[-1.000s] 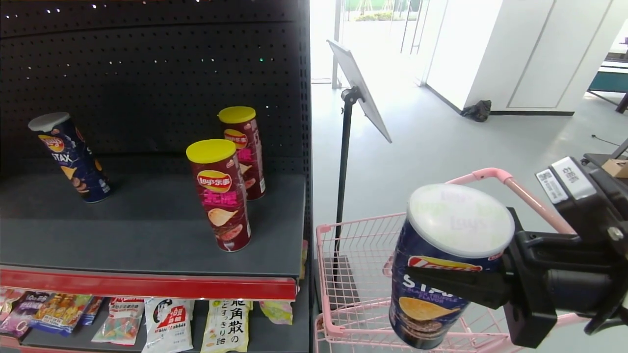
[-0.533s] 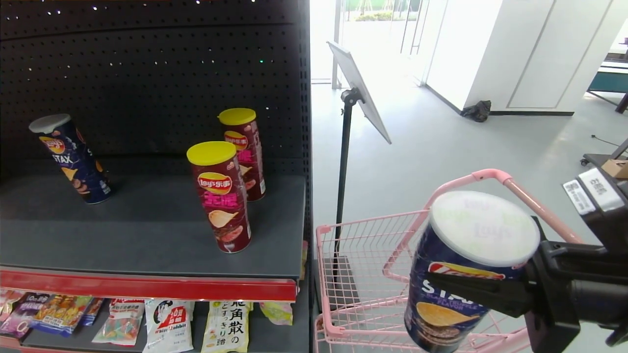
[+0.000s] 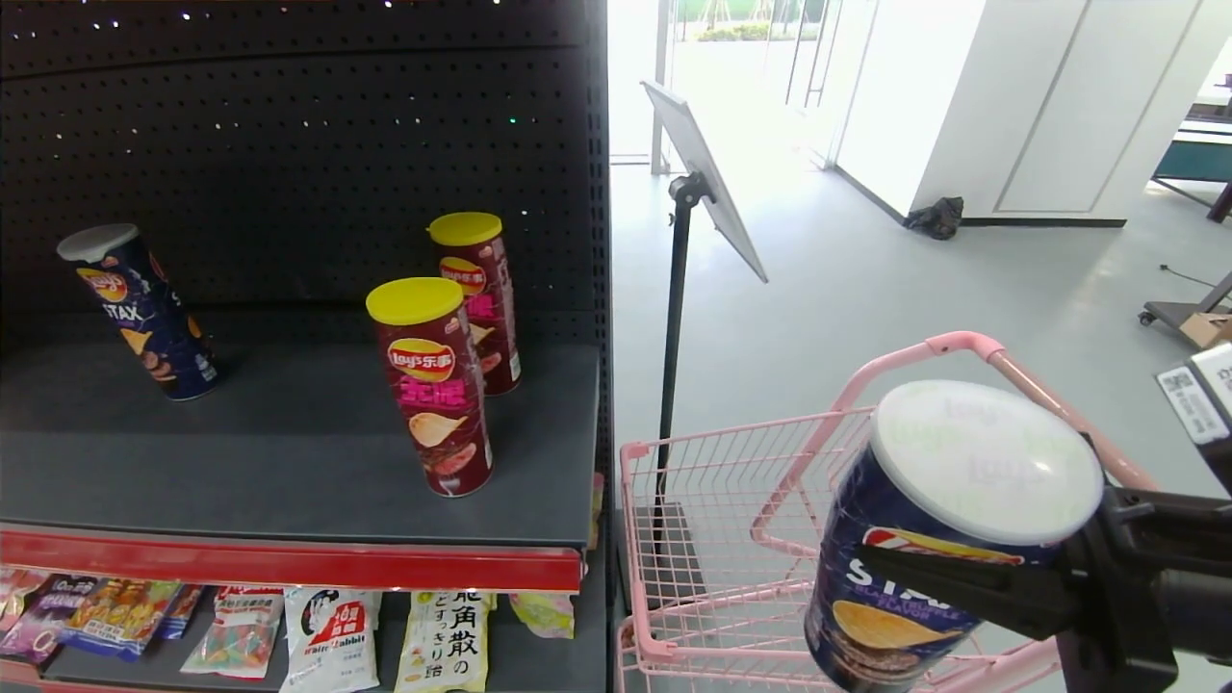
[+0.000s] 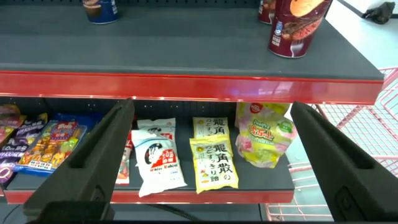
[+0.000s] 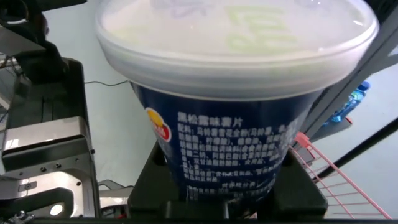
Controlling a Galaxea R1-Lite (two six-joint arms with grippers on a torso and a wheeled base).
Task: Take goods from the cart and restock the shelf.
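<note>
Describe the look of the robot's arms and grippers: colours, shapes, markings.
The right gripper is matte black, with a blocky body and long, flat, tapering fingers. A white label with black code print sits on the wrist housing behind it. The left gripper has two broad black fingers, wedge-shaped and narrowing towards their tips.

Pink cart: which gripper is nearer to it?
Right. The right gripper holds a blue can above the pink cart; the left gripper faces snack bags under the shelf, beside the cart.

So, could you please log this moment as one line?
right gripper: shut on blue can over pink cart | left gripper: open | shelf: three cans standing
</note>
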